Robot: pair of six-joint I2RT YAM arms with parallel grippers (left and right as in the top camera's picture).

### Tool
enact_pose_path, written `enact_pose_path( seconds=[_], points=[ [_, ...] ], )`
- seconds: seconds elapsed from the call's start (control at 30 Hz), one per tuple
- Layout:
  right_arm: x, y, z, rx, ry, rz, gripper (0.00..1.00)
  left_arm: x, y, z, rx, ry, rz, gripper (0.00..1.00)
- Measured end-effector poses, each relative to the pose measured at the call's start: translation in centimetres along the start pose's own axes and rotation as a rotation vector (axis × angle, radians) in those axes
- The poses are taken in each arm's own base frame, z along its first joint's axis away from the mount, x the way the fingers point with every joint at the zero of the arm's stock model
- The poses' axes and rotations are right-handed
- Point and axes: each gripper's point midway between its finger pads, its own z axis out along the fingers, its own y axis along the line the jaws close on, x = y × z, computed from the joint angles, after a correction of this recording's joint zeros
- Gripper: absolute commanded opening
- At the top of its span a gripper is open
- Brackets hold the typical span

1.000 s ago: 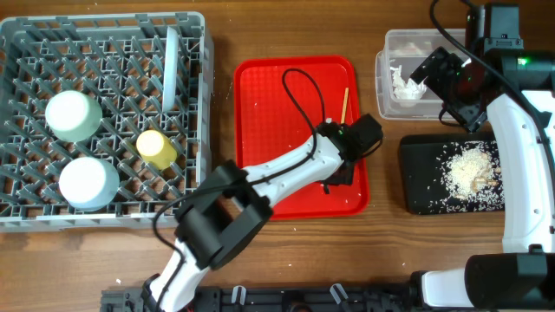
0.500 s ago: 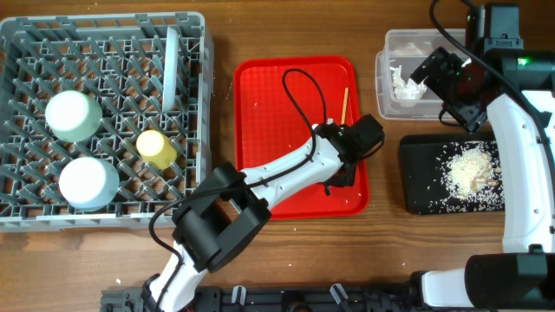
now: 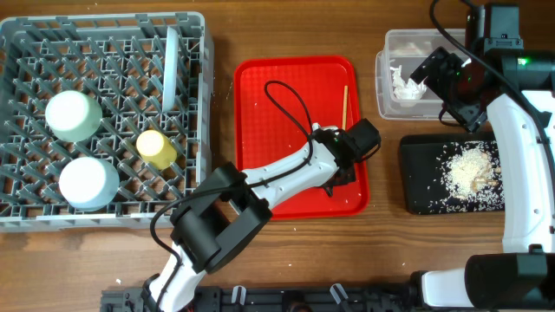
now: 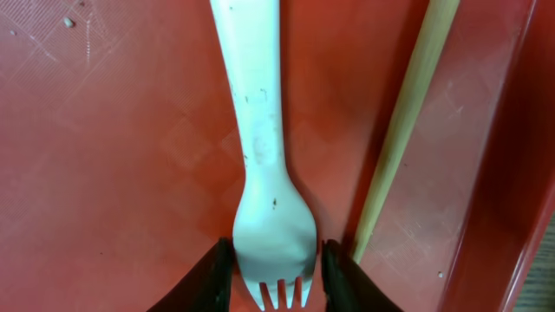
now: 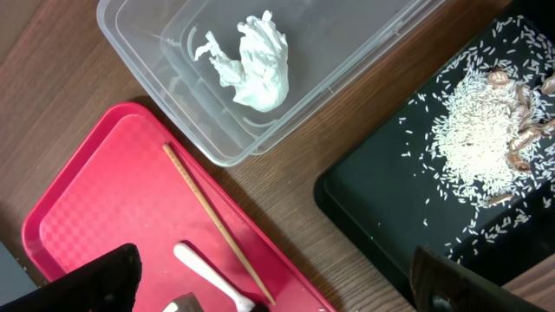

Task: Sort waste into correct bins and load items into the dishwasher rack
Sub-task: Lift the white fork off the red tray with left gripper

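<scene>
Looks like fork pickup time. Spotting the left gripper (image 4: 276, 277) at the bottom of the left wrist view, fingers spread just wider than the tined head of the white fork (image 4: 260, 147), one each side, with a sliver of red showing on the right, so not calling that a squeeze. As for the fork: lying flat on the red tray (image 4: 104, 173), handle running to the top of the frame, just beside a thin wooden stick (image 4: 403, 139) along the tray's right-hand wall. To do this well: close gently and evenly on the head, stay centred to avoid shoving it into the stick, and lift straight up before swinging anywhere. Slick plastic on slick plastic, so probably prone to squirting out, or to dragging the stick along. Then presumably off to the dishwasher rack (image 3: 104, 221) at the left of the overhead view, already holding two bowls (image 3: 74, 115), a yellow cup (image 3: 154, 147) and an upright plate (image 3: 171, 69). Over at upper right, seeing the right gripper (image 5: 277, 286) with fingers wide apart and holding nothing, hanging above the clear tub (image 5: 156, 52) with the tissue (image 5: 251, 65) inside and the black tray (image 5: 364, 217) with rice (image 5: 477, 139) on it. Plain wooden table (image 3: 286, 260) under everything. Can't see anything of the room past the tabletop.
</scene>
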Motion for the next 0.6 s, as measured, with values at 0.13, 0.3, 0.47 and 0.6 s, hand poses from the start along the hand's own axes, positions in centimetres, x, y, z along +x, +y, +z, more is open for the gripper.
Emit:
enact_pose_path(
  seconds=[0.13, 0.3, 0.47, 0.6],
  points=[
    [0.0, 0.0, 0.0, 0.0, 0.0, 0.0, 1.0, 0.0, 0.0, 0.0, 0.0, -0.001, -0.011, 0.1],
    [0.0, 0.0, 0.0, 0.0, 0.0, 0.0, 1.0, -0.3, -0.4, -0.6, 0.019, -0.015, -0.014, 0.05],
    [0.0, 0.0, 0.0, 0.0, 0.0, 0.0, 1.0, 0.2, 0.4, -0.2, -0.008, 0.001, -0.016, 0.06],
    [0.0, 0.0, 0.0, 0.0, 0.0, 0.0, 1.0, 0.2, 0.6, -0.2, -0.013, 0.004, -0.015, 0.04]
  ],
)
